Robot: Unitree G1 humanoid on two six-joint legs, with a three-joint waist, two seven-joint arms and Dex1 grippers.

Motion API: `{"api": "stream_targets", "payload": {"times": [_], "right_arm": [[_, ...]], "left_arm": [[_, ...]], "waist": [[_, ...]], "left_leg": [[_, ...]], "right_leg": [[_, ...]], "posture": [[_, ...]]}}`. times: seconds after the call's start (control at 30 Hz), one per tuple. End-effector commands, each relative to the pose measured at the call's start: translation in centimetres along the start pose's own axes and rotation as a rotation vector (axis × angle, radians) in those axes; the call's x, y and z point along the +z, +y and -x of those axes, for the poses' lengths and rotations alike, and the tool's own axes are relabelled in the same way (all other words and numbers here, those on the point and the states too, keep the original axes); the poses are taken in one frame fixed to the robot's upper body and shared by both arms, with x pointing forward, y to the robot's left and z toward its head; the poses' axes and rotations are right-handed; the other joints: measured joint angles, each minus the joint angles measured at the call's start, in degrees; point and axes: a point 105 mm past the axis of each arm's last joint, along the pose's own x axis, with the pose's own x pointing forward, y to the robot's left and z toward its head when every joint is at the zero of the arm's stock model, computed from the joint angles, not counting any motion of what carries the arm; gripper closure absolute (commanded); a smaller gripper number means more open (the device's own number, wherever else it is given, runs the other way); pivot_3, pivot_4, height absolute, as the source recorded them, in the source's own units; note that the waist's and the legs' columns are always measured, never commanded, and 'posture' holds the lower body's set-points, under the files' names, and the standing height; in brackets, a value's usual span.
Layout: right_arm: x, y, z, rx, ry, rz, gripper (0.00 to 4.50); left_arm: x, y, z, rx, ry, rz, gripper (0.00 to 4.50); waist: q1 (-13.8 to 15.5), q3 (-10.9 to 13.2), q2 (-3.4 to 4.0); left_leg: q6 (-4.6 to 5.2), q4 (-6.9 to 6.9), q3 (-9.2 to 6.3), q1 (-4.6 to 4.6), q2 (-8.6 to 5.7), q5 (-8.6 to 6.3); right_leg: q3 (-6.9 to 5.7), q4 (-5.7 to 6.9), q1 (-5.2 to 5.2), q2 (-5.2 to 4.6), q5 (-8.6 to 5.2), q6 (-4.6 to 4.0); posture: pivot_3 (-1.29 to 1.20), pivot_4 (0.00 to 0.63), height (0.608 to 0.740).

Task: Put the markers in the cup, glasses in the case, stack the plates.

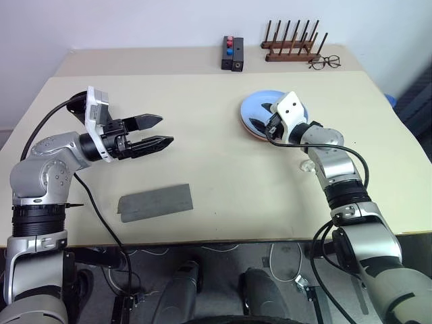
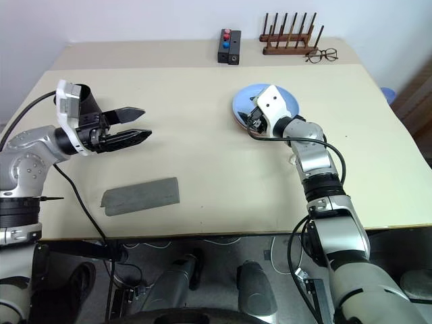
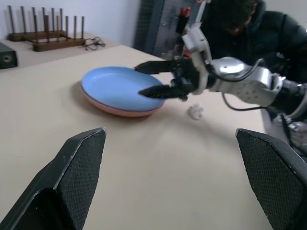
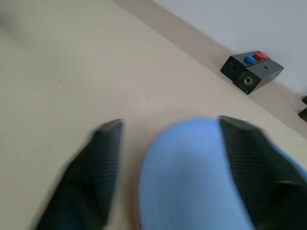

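The light blue plate lies on top of the salmon pink plate right of the table's centre. My right gripper is open at the plates' near rim, one finger above the other, with the blue plate showing between its fingers. My left gripper hangs open and empty above the table's left side, pointing toward the plates. The flat grey case lies closed near the front edge, below that gripper. A black tapered shape, likely the cup, shows partly behind my left wrist. The markers are out of view.
A small black box with red and blue buttons, a wooden peg rack and thin-rimmed spectacles sit along the back. A small white crumpled object lies near the plates. A person in dark clothing is beyond the table's right side.
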Motion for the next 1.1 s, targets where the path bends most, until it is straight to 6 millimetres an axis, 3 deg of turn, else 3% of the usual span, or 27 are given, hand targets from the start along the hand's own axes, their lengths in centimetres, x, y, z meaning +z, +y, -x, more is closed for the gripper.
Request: {"api": "stream_targets", "payload": {"times": [0.03,0.2,0.3,0.4,0.53,0.77,0.87,0.9,0.93,1.1], "right_arm": [[2.4,-1.6,0.8,-0.053,-0.09,-0.004,0.03],[2.6,-3.4,3.7,-0.038,-0.103,-0.177,0.03],[0.8,-3.3,6.4,0.024,0.019,-0.254,0.03],[-0.1,-4.1,8.4,-0.02,0.094,-0.345,0.03],[-3.2,-3.7,10.9,-0.043,0.272,-0.286,0.03],[-7.3,-2.8,12.7,-0.063,0.451,-0.279,0.03],[-8.1,-2.6,12.9,-0.066,0.461,-0.336,0.03],[-7.9,-2.4,12.9,-0.052,0.457,-0.342,0.55],[-7.7,-2.3,12.8,-0.044,0.453,-0.34,0.77],[-7.2,-2.7,12.4,-0.041,0.441,-0.314,3.38]], "left_arm": [[1.2,-0.4,0.0,-0.013,-0.013,-0.05,0.0],[1.6,-1.0,-0.2,-0.052,-0.01,-0.038,0.0],[1.7,-1.7,-0.3,-0.09,0.0,-0.023,0.0],[1.7,-2.1,-0.5,-0.116,0.007,-0.022,0.0],[1.1,-2.5,-0.9,-0.143,0.025,-0.013,0.0],[1.0,-2.5,-1.5,-0.166,0.029,-0.016,0.0],[1.0,-2.5,-1.5,-0.165,0.033,-0.019,0.0],[0.9,-2.5,-1.4,-0.163,0.035,-0.02,0.0],[0.9,-2.4,-1.3,-0.161,0.036,-0.021,0.0],[0.6,-2.2,-1.0,-0.149,0.037,-0.026,0.0]], "waist": [[0.0,0.0,0.0],[0.3,0.0,0.0],[0.7,0.0,-0.01],[0.6,0.0,-0.01],[0.1,0.0,0.0],[0.1,0.0,0.0],[0.2,0.0,0.0],[0.2,0.0,0.0],[0.2,0.0,0.0],[0.2,0.0,0.0]], "left_leg": [[-0.02,-0.04,0.0,0.0,0.02,0.01],[-0.04,-0.07,-0.01,-0.02,0.03,0.03],[-0.02,-0.04,-0.04,-0.01,0.01,0.02],[-0.02,-0.05,-0.04,0.0,0.02,0.01],[-0.02,-0.11,-0.01,0.0,0.06,0.01],[-0.02,-0.1,0.02,-0.02,0.07,0.01],[-0.02,-0.1,0.02,-0.02,0.06,0.01],[-0.02,-0.1,0.02,-0.01,0.07,0.01],[-0.02,-0.1,0.02,-0.01,0.06,0.01],[-0.02,-0.1,0.02,-0.01,0.07,0.01]], "right_leg": [[0.0,0.02,0.01,0.02,-0.01,-0.02],[0.0,0.03,0.02,0.03,-0.02,-0.05],[-0.03,-0.03,0.07,0.0,-0.02,-0.05],[-0.02,-0.03,0.11,-0.04,-0.03,-0.07],[-0.01,-0.03,0.04,-0.12,-0.06,-0.18],[-0.01,-0.03,0.04,-0.12,-0.07,-0.19],[-0.01,-0.03,0.05,-0.12,-0.07,-0.18],[-0.01,-0.03,0.06,-0.12,-0.07,-0.19],[-0.01,-0.03,0.06,-0.12,-0.07,-0.18],[-0.02,-0.04,0.06,-0.11,-0.07,-0.18]], "posture": [[0.0,0.15,0.74],[0.0,0.15,0.74],[0.0,0.15,0.74],[0.0,0.15,0.74],[0.0,0.15,0.74],[0.0,0.15,0.74],[0.0,0.15,0.74],[0.0,0.15,0.74],[0.0,0.15,0.74],[0.0,0.15,0.74]]}}
